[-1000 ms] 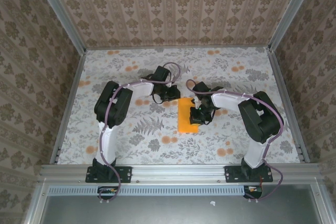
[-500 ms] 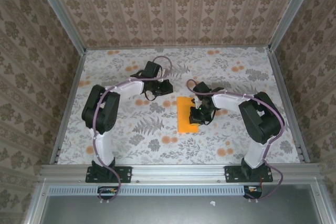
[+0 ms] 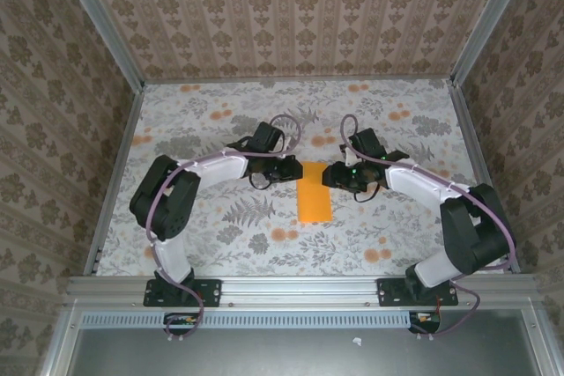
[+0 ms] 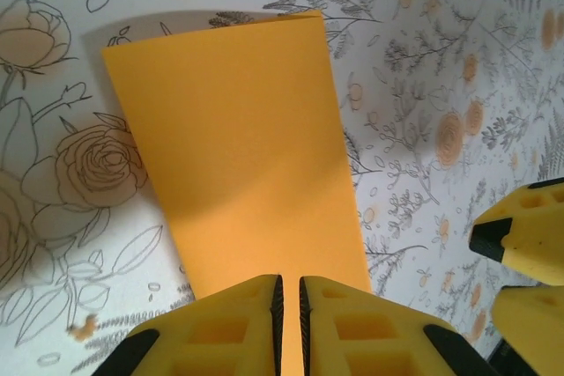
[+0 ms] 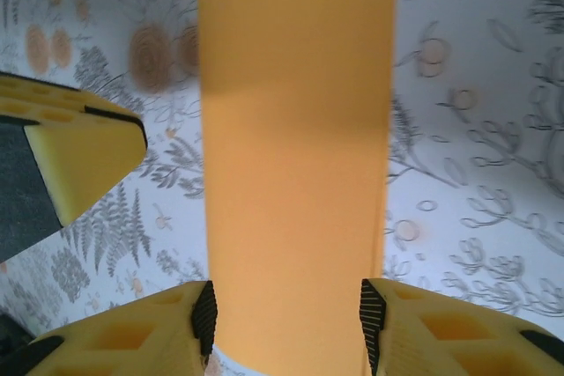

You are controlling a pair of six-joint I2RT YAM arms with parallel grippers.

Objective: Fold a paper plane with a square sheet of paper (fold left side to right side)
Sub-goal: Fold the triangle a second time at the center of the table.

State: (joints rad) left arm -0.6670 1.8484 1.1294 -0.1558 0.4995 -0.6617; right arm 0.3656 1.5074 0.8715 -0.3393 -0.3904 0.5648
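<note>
No text, label, brand, number or sign can be read in any of the views.

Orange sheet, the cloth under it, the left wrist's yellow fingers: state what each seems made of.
Orange sheet: thin matte paper, going by crisp straight edges and flat lie. Cloth: printed fabric or vinyl, matte floral; weave too fine to tell. Yellow fingers: probably matte moulded plastic, with recessed pockets.
</note>
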